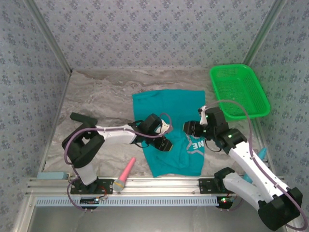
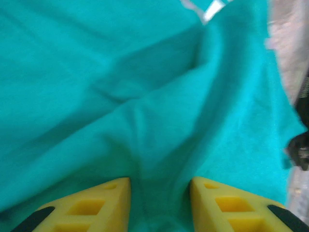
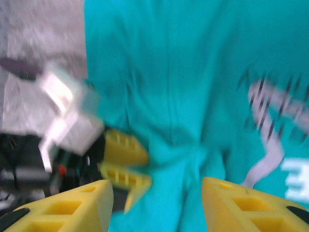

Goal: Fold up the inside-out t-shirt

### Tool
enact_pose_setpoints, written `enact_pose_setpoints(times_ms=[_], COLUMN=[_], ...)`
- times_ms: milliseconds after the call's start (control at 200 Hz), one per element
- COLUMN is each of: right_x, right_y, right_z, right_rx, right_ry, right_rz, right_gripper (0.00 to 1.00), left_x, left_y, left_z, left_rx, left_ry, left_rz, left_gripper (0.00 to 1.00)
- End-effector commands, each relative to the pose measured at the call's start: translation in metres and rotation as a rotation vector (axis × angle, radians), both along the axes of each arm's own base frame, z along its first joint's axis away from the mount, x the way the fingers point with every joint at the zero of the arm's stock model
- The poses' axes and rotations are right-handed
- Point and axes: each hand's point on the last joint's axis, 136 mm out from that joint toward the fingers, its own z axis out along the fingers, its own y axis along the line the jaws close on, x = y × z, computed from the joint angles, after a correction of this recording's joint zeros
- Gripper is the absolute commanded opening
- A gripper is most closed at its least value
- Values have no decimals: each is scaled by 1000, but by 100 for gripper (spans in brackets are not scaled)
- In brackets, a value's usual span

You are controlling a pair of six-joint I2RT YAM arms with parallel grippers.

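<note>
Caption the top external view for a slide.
From above: left gripper and right gripper face each other on the teal inside-out t-shirt, a green basket at far right.

The far left of the counter (image 1: 91,96) is bare, so a pincer could pass freely there. A green basket (image 1: 216,79) blocks the far right corner. The t-shirt (image 1: 169,104) covers the middle. Over its near part, the left pincer (image 1: 166,143) and the right pincer (image 1: 187,127) sit about a hand's width apart, the right one farther back. A pink and yellow stick (image 1: 124,175) lies at the front left. Walls (image 1: 145,29) close in three sides.
</note>
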Motion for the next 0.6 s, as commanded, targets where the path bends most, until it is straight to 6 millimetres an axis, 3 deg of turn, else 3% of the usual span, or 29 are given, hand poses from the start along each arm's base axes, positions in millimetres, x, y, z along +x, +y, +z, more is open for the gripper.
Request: enact_pose_setpoints(times_ms=[0,255,595], right_x=[-30,-12,14], right_y=[19,42,46], right_z=[-9,-7,-23], right_rx=[162,195,150], right_ry=[173,88,41], right_rz=[40,207,273], right_gripper=[53,54,58], left_x=[12,19,18], left_y=[18,20,13], left_z=[-25,-29,-26], left_rx=[99,87,34], left_ry=[-21,-20,-3], left_rz=[19,31,44], left_gripper=[37,36,36])
